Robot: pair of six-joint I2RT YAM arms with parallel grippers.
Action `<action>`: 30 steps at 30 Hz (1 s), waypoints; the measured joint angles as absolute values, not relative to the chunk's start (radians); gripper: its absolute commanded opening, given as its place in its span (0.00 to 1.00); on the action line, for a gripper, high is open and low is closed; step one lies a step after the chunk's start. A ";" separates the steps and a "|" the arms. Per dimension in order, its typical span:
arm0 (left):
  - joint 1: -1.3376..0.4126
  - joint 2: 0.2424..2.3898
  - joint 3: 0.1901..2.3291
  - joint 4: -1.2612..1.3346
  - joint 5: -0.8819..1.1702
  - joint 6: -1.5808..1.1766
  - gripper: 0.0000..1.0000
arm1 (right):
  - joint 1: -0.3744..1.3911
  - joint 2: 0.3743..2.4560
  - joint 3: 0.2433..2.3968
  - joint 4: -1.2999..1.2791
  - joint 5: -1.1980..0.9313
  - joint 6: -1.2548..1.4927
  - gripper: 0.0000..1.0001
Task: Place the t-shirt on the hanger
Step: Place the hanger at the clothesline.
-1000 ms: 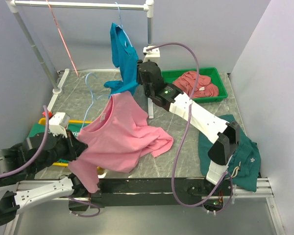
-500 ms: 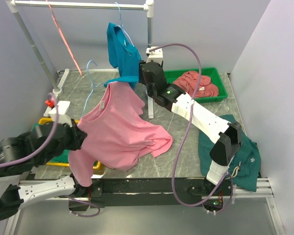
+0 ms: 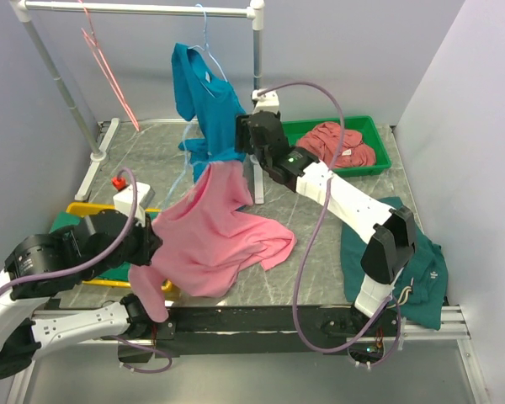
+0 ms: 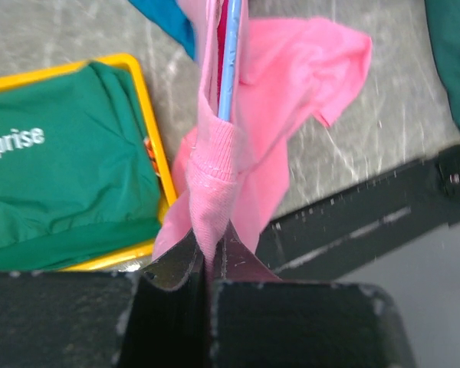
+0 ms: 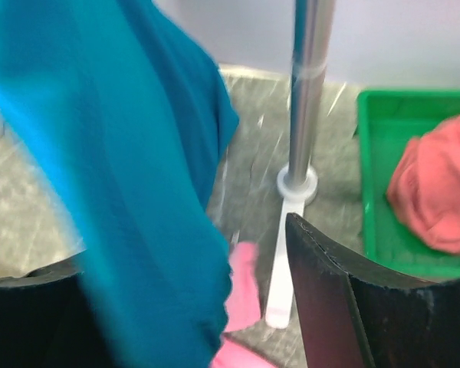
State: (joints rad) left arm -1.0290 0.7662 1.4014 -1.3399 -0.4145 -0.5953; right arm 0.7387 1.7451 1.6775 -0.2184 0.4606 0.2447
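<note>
Overhead, grey marbled table (image 3: 320,269), pale walls (image 3: 362,50), left gripper (image 4: 205,261) pinching t-shirt (image 3: 219,236), right gripper (image 3: 240,145) spread wide.

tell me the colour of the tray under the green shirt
Yellow tray, clearest in the left wrist view.

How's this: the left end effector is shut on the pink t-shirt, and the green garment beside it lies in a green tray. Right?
Not quite. The left end effector is shut on the t-shirt, but the green garment lies in a yellow tray, not a green one, as the left wrist view shows.
</note>
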 measured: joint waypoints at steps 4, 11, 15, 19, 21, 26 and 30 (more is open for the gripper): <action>-1.029 0.754 1.369 -1.335 -0.356 -0.583 0.01 | 0.738 1.745 1.622 -0.224 0.424 0.270 0.59; -1.029 0.731 1.367 -1.333 -0.337 -0.585 0.01 | 0.714 1.747 1.592 -0.217 0.425 0.290 0.32; -1.029 0.719 1.367 -1.334 -0.336 -0.587 0.01 | 0.679 1.747 1.544 -0.196 0.459 0.280 0.30; -1.029 0.715 1.367 -1.338 -0.340 -0.589 0.01 | 0.659 1.746 1.520 -0.180 0.488 0.256 0.26; -1.029 0.715 1.367 -1.343 -0.349 -0.594 0.01 | 0.656 1.743 1.518 -0.174 0.498 0.244 0.23; -1.029 0.723 1.393 -1.375 -0.402 -0.624 0.01 | 0.657 1.732 1.518 -0.170 0.521 0.218 0.19; -1.029 0.727 1.436 -1.379 -0.478 -0.662 0.01 | 0.656 1.708 1.495 -0.152 0.542 0.194 0.15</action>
State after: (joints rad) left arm -1.0290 0.7265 1.4357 -1.3788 -0.4782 -0.6617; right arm 0.6559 1.7077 1.4952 -0.1516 0.5419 0.1944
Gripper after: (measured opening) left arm 0.051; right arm 0.182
